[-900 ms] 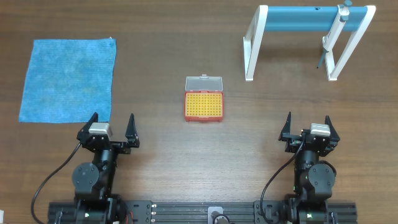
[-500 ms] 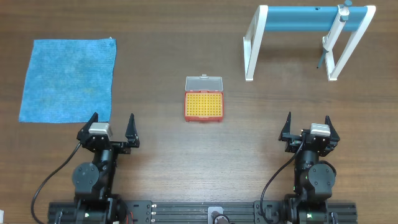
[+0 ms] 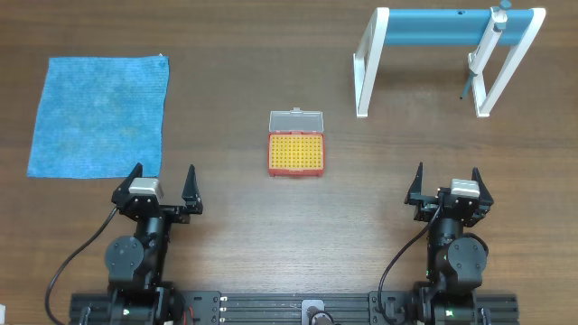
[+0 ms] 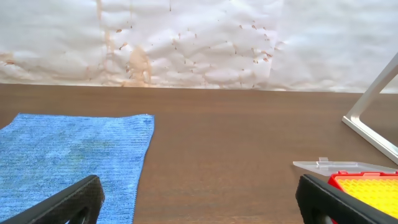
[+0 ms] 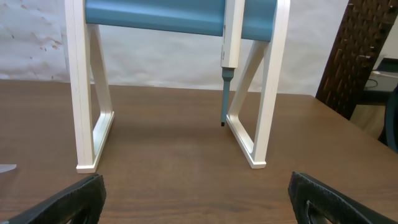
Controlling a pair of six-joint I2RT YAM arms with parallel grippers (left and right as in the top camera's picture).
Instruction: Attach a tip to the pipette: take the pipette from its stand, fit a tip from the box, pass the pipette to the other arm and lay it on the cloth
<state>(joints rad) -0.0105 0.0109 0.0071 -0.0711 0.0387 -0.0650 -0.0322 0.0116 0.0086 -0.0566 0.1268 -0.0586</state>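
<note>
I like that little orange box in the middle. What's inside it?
The small orange plastic box, its clear lid flipped open, holds a grid of yellow pipette tips. Only their tops show; their lower ends sit hidden down in the box.

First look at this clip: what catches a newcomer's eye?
The white stand with its blue bar at the far right of the table, with the pipette hanging at its right end. Then the orange tip box, lid open, mid-table, and the blue cloth far left. The left gripper and right gripper sit open near their bases.
</note>
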